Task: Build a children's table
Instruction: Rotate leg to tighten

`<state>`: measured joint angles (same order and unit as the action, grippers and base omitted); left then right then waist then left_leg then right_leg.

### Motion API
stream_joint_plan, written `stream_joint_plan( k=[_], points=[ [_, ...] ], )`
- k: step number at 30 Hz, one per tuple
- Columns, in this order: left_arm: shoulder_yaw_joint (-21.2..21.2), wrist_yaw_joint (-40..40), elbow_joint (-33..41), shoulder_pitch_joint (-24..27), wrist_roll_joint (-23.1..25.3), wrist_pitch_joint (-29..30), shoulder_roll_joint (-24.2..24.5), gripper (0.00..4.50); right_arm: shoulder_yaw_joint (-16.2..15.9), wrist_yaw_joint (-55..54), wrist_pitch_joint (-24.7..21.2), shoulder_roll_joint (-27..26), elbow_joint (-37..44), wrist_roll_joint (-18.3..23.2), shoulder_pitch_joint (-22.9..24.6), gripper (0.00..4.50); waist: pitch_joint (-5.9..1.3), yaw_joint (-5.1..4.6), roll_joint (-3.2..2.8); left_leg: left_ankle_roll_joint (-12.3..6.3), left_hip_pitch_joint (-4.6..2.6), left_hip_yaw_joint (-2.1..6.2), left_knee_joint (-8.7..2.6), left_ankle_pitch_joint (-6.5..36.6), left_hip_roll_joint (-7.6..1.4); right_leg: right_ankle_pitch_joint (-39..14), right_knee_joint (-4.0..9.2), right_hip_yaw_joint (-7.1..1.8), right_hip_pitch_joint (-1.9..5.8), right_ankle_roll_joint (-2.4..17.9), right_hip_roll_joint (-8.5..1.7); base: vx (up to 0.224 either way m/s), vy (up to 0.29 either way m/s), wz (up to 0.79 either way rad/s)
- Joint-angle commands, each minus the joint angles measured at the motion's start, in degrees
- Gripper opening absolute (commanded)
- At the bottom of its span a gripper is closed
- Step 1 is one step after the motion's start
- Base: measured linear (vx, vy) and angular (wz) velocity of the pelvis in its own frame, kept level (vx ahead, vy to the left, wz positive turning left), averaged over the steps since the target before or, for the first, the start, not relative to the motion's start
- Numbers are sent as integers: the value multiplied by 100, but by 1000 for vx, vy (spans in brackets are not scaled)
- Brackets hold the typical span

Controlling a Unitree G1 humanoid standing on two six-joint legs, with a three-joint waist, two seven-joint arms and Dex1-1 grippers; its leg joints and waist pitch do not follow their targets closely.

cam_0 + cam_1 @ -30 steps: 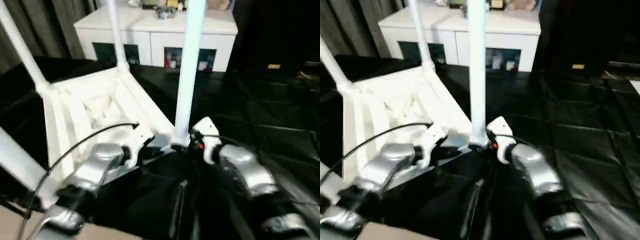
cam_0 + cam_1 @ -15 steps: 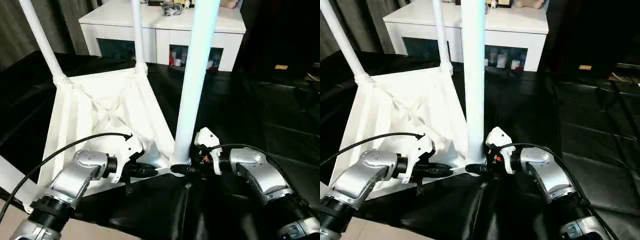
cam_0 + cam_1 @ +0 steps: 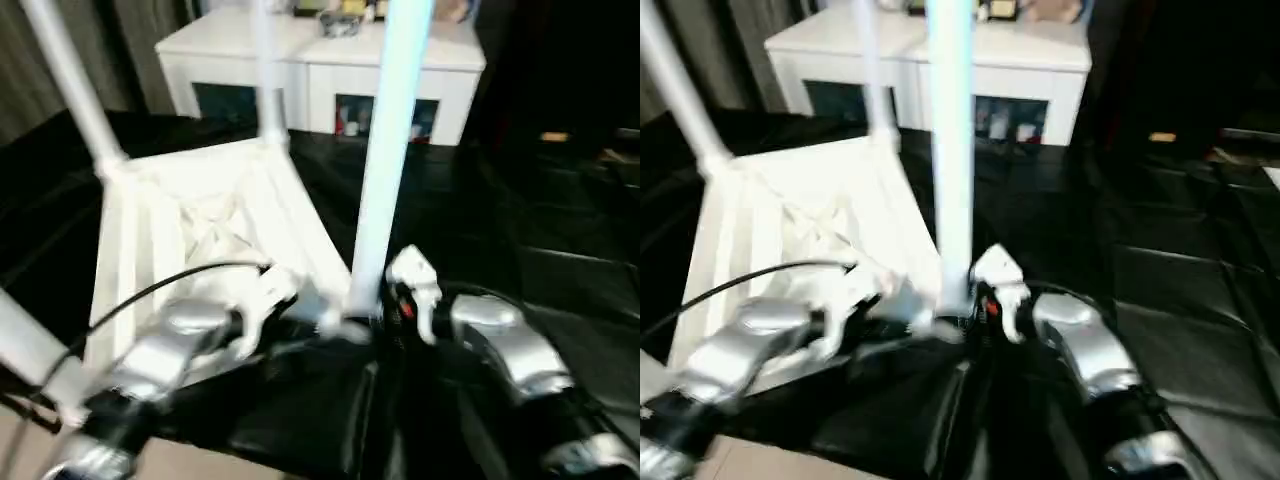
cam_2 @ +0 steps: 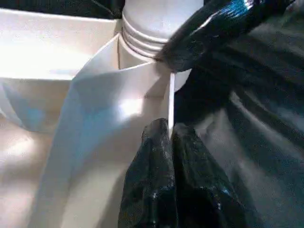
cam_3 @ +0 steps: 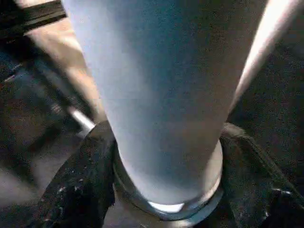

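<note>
the table (image 3: 200, 215) lies upside down on the black sheet (image 3: 560, 250), ribbed underside up, with its legs rising from the corners. the near leg (image 3: 390, 150) stands in its corner socket between the two grippers.

left gripper (image 4: 170, 137): clenched on the thin raised rim (image 4: 170, 102) of the top, just beside the socket. this pinch appears to steady the top.

right gripper (image 5: 164, 209): one finger on each side of the leg's base, at the collar where it meets the socket. the fingers (image 5: 78, 185) lie close against the leg; whether they press it firmly cannot be told.

step in hand, as judged: seating the near leg.

procedure:
- keep the left pinch on the rim so the top does not slide on the sheet.
- hold the leg low, near the collar, for control.
- keep the leg square to the top; a tilt may jam it in the socket.
- do not release the rim until the leg stands firm.

the white cabinet (image 3: 320, 70) stands well behind the work.
</note>
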<state>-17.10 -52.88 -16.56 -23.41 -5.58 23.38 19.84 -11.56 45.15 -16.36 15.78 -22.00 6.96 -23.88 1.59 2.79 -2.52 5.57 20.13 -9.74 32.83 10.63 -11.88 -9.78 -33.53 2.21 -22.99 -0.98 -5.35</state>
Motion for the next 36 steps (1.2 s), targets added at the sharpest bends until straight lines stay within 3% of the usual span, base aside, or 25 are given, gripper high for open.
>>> stream_joint_plan(
  k=[1, 4, 6, 7, 9, 14, 16, 17, 19, 21, 23, 24, 27, 28, 30, 32, 34, 36],
  points=[
    [293, 1146, -654, -227, 264, 64, -330, 0, 240, -1096, -266, -386, -235, -158, -77, 271, -225, -21, 85, -4, -7, -47, -414, 1808, 4, -2249, 456, -99, 205, 913, -121, 0, 0, 0],
    [526, 2086, -1151, -514, 328, 68, -801, 0, 649, -2534, -495, -953, -440, -247, -52, 270, -235, -39, 78, 114, -7, -22, -427, 1798, 35, -2636, 501, -94, 187, 684, -138, 0, 0, 0],
    [566, 2344, -1293, -587, 368, 18, -907, 0, 754, -2945, -503, -1082, -513, -299, -42, 270, -238, -38, 75, 81, 11, -10, -434, 1815, 31, -2646, 513, -88, 187, 601, -140, 0, 0, 0],
    [676, 2902, -1621, -746, 441, -135, -1151, 0, 971, -3839, -379, -1363, -651, -441, -18, 270, -244, -42, 73, 74, -1, -25, -427, 1781, 43, -2645, 529, -95, 157, 560, -131, 0, 0, 0],
    [729, 3251, -1860, -868, 503, -278, -1338, 0, 1064, -4431, -217, -1574, -749, -589, -20, 270, -266, -28, 59, 82, -27, -30, -412, 1749, 52, -2520, 527, -105, 141, 570, -126, 0, 0, 0],
    [636, 3159, -1966, -952, 563, -403, -1460, 0, 1029, -4451, 51, -1715, -912, -622, -161, 270, -294, -8, 19, -30, 38, -22, -429, 1599, 30, -1852, 464, -97, 201, 682, -119, 0, 0, 0],
    [490, 2819, -1898, -909, 580, -346, -1389, 0, 1019, -3848, 183, -1667, -767, -411, -155, 270, -292, -5, 12, -83, 52, -28, -425, 1617, 25, -1674, 452, -98, 221, 759, -123, 0, 0, 0],
    [475, 2789, -1890, -903, 582, -342, -1382, 0, 1013, -3832, 201, -1657, -740, -411, -149, 305, -292, -5, 12, -83, 52, -28, -425, 1617, 25, -1674, 452, -98, 221, 759, -123, 0, 0, 0],
    [391, 2622, -1903, -860, 598, -366, -1325, 0, 997, -3727, 292, -1594, -587, -353, -130, 305, -305, 10, 12, -126, 65, -38, -411, 1436, 24, -1528, 442, -98, 237, 817, -133, 0, 0, 0],
    [362, 2547, -1892, -836, 599, -353, -1296, 0, 988, -3512, 315, -1549, -548, -261, -135, 346, -300, 15, 21, -153, 73, -40, -415, 1419, 22, -1554, 441, -94, 248, 846, -136, 0, 0, 0],
    [288, 2372, -1857, -784, 616, -385, -1224, 0, 840, -2972, 375, -1371, -386, -145, -108, 352, -290, 25, 17, -189, 74, -34, -423, 1507, 17, -1669, 458, -88, 256, 810, -141, 0, 0, 0],
    [214, 2145, -1784, -720, 612, -395, -1122, 0, 689, -2462, 543, -1046, -64, -128, -22, 352, -279, -6, 18, -179, 132, -10, -447, 1501, 22, -1720, 446, -74, 308, 738, -146, 0, 0, 0],
    [94, 1734, -1660, -611, 597, -440, -902, 0, 726, -1493, 262, -540, 443, 231, 154, 352, -282, -45, 35, -219, 121, 0, -437, 1534, 18, -1734, 465, -60, 323, 703, -136, 0, 0, 0],
    [-11, 1352, -1572, -540, 573, -594, -714, 0, 536, -713, 287, -24, 688, 251, 349, 352, -278, -48, 19, -270, 90, -15, -426, 1578, 5, -1744, 472, -77, 283, 763, -134, 0, 0, 0],
    [-57, 1206, -1540, -517, 561, -676, -645, 0, 450, -448, 333, 162, 757, 232, 423, 352, -278, -35, 38, -343, 87, -32, -409, 1563, -5, -1691, 465, -88, 267, 891, -138, 0, 0, 0],
    [-102, 809, -1415, -459, 484, -728, -436, 0, 347, 132, 427, 671, 775, 158, 642, 352, -275, -41, 28, -339, 91, -38, -406, 1543, -1, -1724, 468, -80, 265, 966, -138, 0, 0, 0],
    [-222, 166, -1126, -331, 346, -984, -170, 0, 388, 272, 556, 971, 594, 17, 729, 352, -285, -26, 39, -355, 89, -27, -408, 1509, -25, -1701, 458, -85, 272, 1032, -160, 0, 0, 0],
    [-374, -484, -732, -168, 191, -1164, 90, 0, 513, 18, 641, 1050, 319, -86, 680, 352, -308, -51, 21, -329, 94, -29, -396, 1320, -30, -1356, 399, -83, 260, 1218, -151, 0, 0, 0]
  ],
)
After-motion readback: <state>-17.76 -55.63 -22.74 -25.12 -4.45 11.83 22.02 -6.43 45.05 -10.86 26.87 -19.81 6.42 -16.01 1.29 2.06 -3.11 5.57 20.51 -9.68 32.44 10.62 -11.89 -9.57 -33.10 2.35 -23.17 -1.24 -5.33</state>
